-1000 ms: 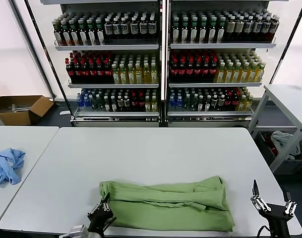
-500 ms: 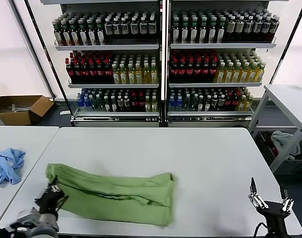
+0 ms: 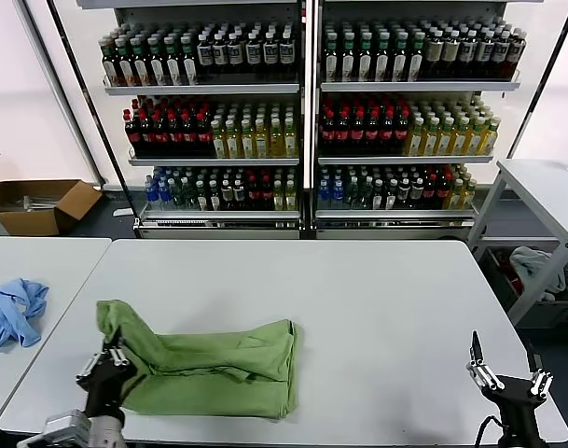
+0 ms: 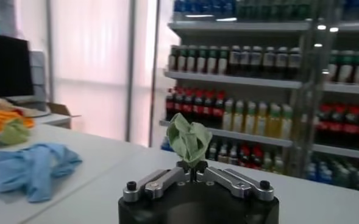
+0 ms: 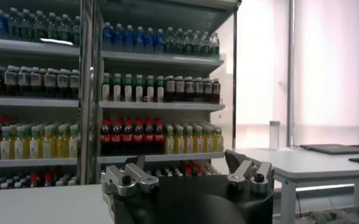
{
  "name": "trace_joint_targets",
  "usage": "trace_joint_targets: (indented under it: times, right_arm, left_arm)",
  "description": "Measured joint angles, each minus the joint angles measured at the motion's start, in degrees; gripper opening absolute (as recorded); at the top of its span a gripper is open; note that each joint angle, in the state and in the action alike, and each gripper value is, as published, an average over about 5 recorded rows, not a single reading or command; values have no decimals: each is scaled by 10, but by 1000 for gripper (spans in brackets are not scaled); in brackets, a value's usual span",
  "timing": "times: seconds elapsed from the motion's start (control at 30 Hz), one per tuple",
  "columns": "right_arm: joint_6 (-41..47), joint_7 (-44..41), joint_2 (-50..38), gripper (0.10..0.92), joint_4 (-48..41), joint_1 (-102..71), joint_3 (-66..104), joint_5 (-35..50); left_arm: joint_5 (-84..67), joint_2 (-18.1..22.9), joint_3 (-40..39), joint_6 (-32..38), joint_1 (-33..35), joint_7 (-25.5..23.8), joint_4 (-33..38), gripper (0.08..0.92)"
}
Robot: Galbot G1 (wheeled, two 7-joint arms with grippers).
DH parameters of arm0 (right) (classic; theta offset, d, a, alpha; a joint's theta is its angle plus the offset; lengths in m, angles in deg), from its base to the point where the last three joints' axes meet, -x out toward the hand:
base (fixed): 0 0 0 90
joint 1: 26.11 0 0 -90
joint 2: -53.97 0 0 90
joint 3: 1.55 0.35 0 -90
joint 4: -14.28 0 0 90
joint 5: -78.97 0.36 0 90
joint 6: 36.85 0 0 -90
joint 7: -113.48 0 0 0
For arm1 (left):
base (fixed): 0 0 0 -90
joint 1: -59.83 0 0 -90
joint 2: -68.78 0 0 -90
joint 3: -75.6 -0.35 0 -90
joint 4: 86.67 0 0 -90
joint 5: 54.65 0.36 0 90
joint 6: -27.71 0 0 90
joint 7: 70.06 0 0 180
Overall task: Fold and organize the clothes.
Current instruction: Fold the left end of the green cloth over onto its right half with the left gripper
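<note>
— Since a second ago our left gripper point(image 3: 109, 359) has dragged the green shirt point(image 3: 214, 364) from the middle of the front edge over to the left side of the bench point(image 3: 358, 289), and the cloth's left end has been lifted on the way. Where do we stand?

— Nearest us, our left jaws are together, clamped on a pinch of the shirt's left end; in the left wrist view the tuft of green fabric point(image 4: 189, 141) stands up from between them. Our right gripper point(image 3: 507, 378) hangs off the right front corner of the bench, jaws wide apart and holding nothing, well apart from the shirt.

— And the shirt itself?

— It lies on the left front part of the bench as a thick, uneven bundle, the left end lifted into a peak. We judge one rough fold is made, yet edges are not squared and wrinkles run across it, so neat folding and tidy placing are left.

— Anything farther off?

— On the neighbouring table to the left lies a blue garment point(image 3: 11, 313), untouched. Behind the bench stand shelves of bottles point(image 3: 302, 121).
</note>
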Motion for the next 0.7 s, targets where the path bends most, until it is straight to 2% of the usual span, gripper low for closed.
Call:
trace_joint_targets:
  times: [0.33, 0.7]
  right_arm:
    - [3, 2, 1, 823, 0, 6, -3, -3]
    - [6, 5, 2, 823, -4, 14, -11, -8]
  left_arm:
    - [61, 21, -125, -3, -48, -10, -14, 98]
    - [120, 44, -229, 2, -94, -18, -60, 98]
